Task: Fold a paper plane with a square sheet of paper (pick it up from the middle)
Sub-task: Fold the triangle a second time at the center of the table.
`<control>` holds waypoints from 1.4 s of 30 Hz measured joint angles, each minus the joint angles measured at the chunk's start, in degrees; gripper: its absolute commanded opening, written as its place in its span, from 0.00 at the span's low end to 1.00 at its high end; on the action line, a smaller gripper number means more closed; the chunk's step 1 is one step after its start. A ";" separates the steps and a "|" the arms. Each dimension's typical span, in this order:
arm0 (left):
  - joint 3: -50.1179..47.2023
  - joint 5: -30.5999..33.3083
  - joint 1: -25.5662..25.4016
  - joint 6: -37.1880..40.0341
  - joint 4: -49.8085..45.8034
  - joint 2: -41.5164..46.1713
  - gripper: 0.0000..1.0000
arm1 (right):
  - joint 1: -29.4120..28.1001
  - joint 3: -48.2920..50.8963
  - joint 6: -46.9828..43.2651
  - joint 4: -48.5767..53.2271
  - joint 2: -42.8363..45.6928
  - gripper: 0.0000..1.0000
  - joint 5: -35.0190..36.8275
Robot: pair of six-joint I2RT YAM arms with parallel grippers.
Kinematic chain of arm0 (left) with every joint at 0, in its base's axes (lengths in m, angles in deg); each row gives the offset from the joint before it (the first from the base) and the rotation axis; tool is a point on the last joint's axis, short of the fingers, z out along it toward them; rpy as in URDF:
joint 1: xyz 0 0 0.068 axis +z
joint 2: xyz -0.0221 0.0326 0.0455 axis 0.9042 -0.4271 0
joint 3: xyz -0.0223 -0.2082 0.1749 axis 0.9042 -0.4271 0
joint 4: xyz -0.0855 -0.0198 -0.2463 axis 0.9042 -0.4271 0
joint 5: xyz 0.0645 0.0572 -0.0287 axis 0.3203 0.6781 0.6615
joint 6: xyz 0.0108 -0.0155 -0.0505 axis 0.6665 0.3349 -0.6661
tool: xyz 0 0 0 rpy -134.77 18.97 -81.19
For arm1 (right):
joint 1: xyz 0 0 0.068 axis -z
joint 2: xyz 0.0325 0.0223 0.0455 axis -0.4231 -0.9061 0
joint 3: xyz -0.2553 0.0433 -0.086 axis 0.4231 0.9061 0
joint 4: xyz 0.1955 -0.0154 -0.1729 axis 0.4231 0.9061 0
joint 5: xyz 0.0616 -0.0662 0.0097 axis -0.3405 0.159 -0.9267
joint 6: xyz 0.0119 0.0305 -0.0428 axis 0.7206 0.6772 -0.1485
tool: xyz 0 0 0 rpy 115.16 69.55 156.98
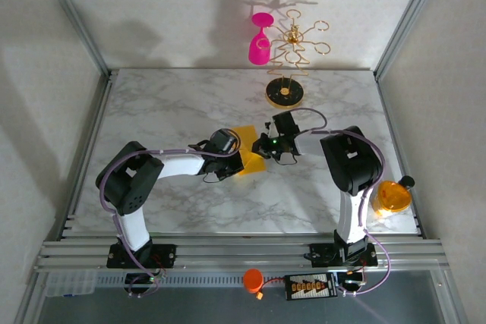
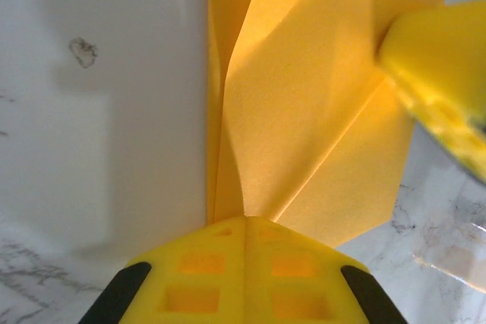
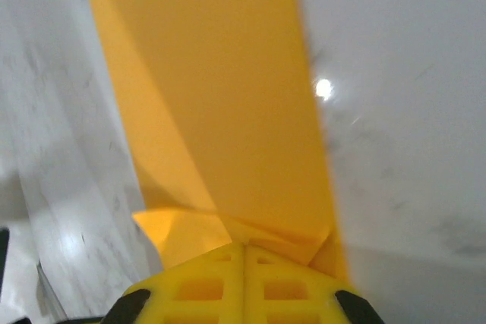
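Because the left gripper and right gripper both press closed fingers on the partly folded orange-yellow paper sheet, midway on the white marble table, an uneven pull may tear it or skew the crease.

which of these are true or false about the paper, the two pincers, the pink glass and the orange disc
1. The paper is still a flat, unfolded square. False: it carries folds and creases, with layers overlapping.
2. Both the left pincer and the right pincer are shut, their tips at the paper. True.
3. The pink glass stands on the table beside the paper. False: it hangs from the gold rack at the far side.
4. The paper lies near the middle of the table, between the two pincers. True.
5. The orange disc sits by the left arm's base. False: it is at the right edge, next to the right arm.
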 measured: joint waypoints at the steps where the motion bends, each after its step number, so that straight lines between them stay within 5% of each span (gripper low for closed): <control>1: -0.04 0.00 0.00 0.00 0.09 0.04 0.00 | 0.74 -0.46 -0.15 0.02 -0.31 0.00 0.09; 11: 0.81 0.07 0.00 1.51 -1.44 0.04 0.00 | 5.90 -0.98 -2.36 -0.48 1.11 0.00 5.16; 22: 2.34 0.28 0.00 3.41 -4.81 -0.02 0.00 | -1.27 1.49 -2.91 -1.70 4.07 0.00 1.05; 42: 9.70 -0.72 0.00 5.92 -5.25 -3.48 0.10 | -1.25 1.62 -2.86 -1.33 1.20 0.00 2.38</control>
